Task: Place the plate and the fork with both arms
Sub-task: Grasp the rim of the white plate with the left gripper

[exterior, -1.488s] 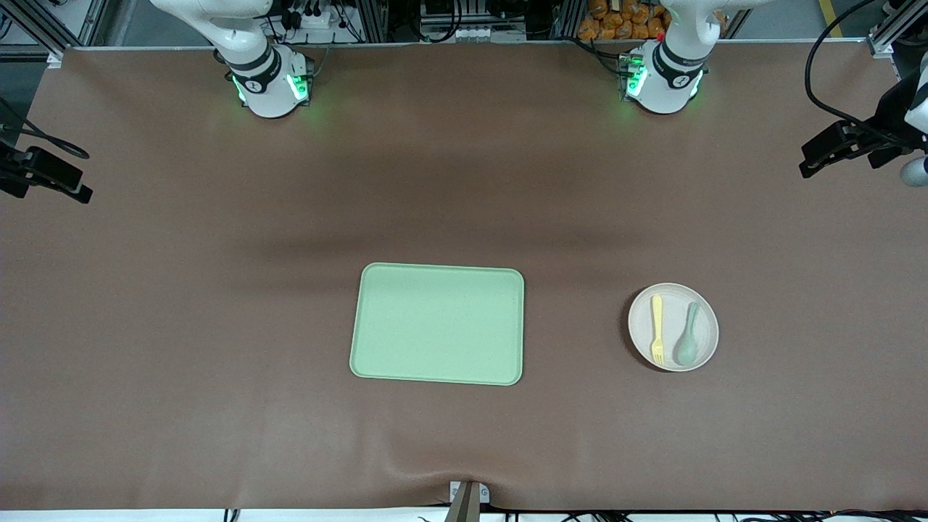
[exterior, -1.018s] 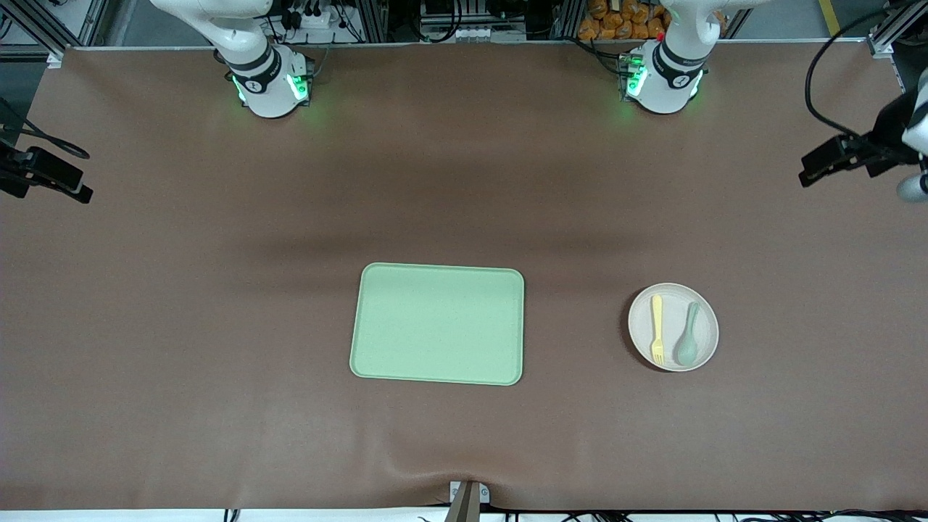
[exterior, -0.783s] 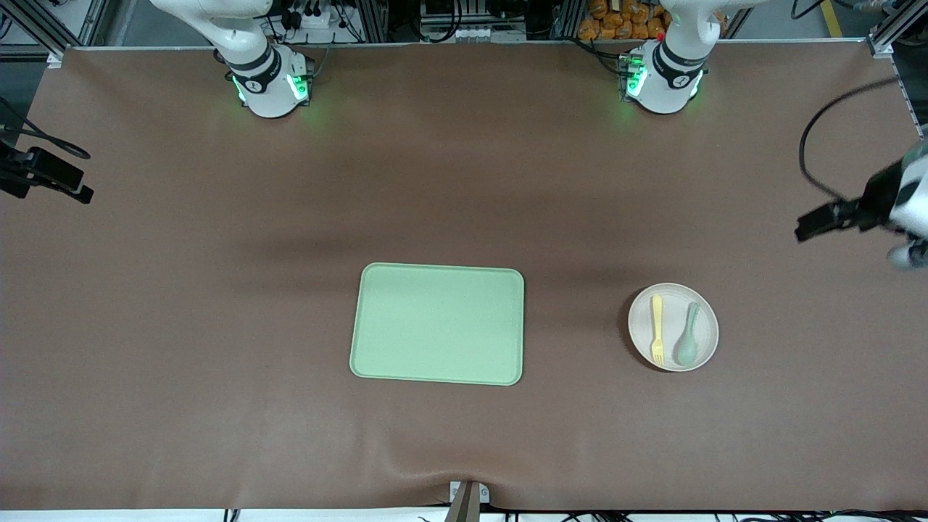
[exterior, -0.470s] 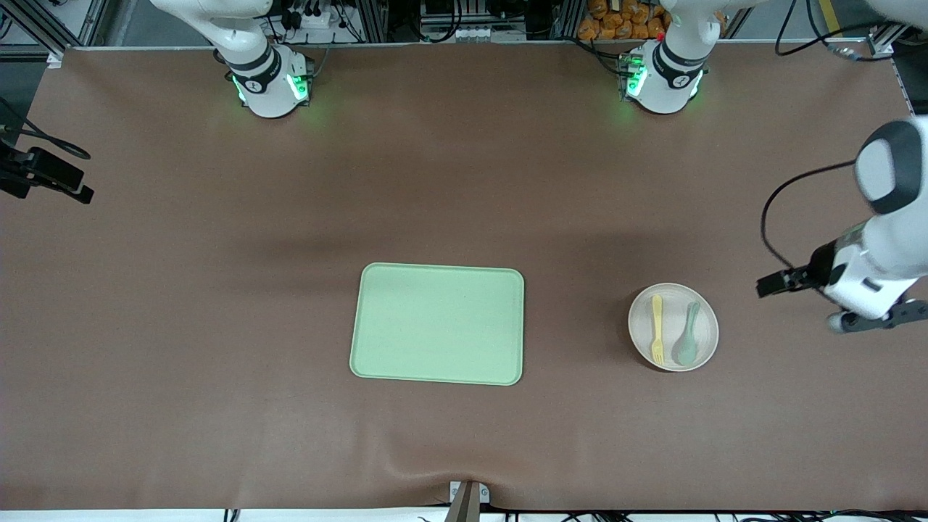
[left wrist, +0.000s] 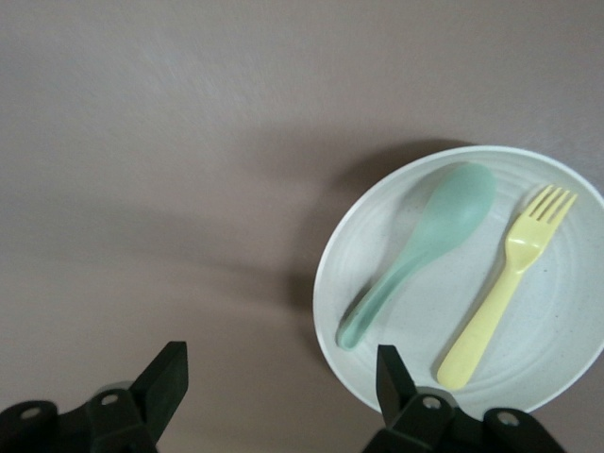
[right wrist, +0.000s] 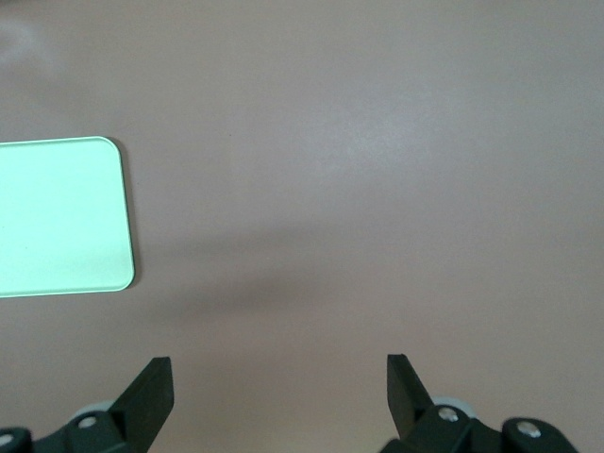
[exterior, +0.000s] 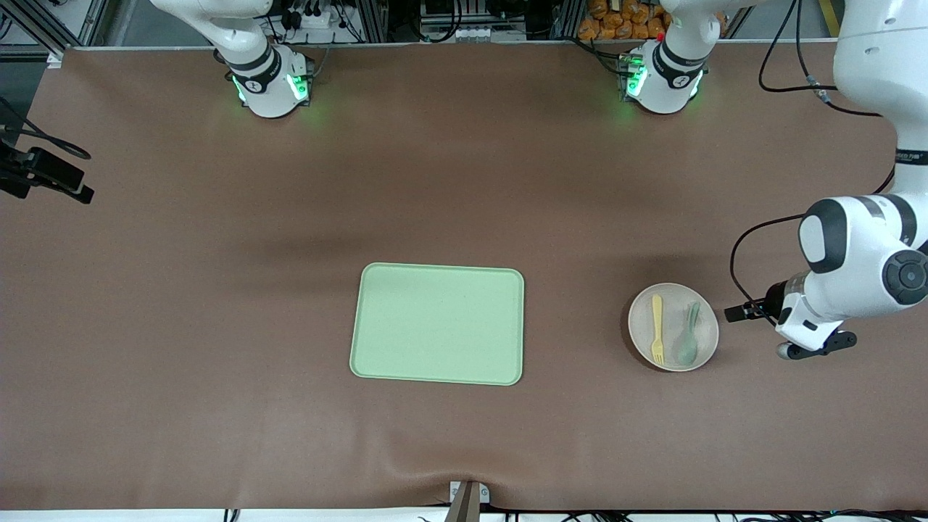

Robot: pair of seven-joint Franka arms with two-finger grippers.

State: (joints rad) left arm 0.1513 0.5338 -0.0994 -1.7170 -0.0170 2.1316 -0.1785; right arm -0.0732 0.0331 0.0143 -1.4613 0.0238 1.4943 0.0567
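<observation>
A small pale yellow plastic fork (exterior: 657, 328) and smooth grey-green spoon (exterior: 689, 333) are carried on the round, shallow beige plate (exterior: 707, 351) on the matte brown surface (exterior: 217, 290), beside which the left tool (left wrist: 274, 377) is held apart, the right tool (right wrist: 278, 382) likewise apart.

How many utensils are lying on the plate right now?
2. The yellow fork and the grey-green spoon lie side by side on the plate, the spoon toward the left arm's end. Nothing seems hidden.
</observation>
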